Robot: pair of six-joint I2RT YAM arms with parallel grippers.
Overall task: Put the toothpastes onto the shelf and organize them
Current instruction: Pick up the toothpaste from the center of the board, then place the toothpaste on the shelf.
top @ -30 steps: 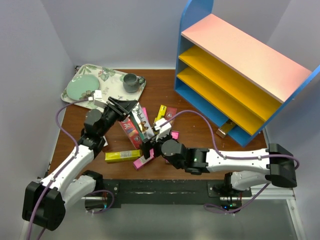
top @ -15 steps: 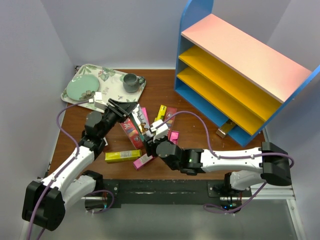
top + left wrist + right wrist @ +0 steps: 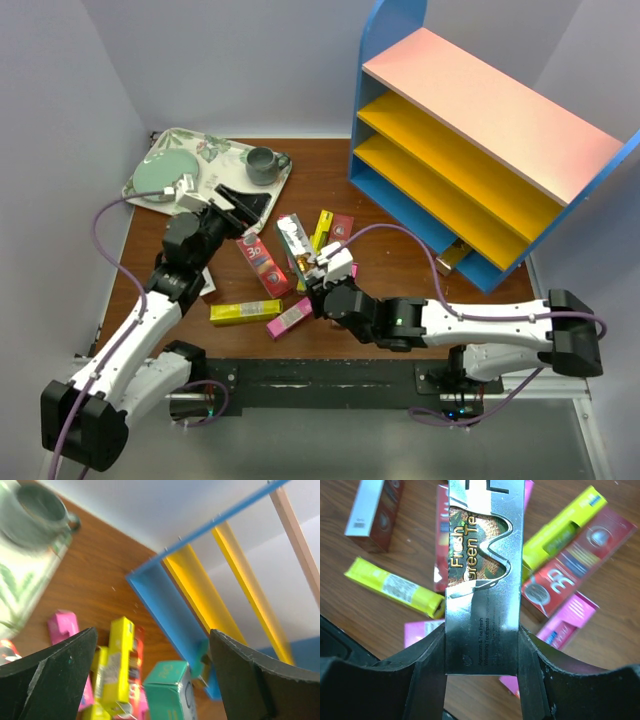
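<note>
One silver toothpaste carton (image 3: 485, 580) is clamped by the right gripper (image 3: 482, 630) over the bench (image 3: 320, 180), where two yellow cartons (image 3: 395, 587) (image 3: 560, 522) lie loose. The left gripper (image 3: 152, 632) is released and empty. The one shelf (image 3: 480, 120) is shown overhead; the carton's lettering is shown only by the right wrist view.

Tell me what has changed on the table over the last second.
The right gripper closed on the silver green-tea carton and now holds it. The left gripper opened, apparently letting that carton go, and pulled back toward the floral tray. The shelf, the tray and the yellow carton near the front edge stayed put.
</note>
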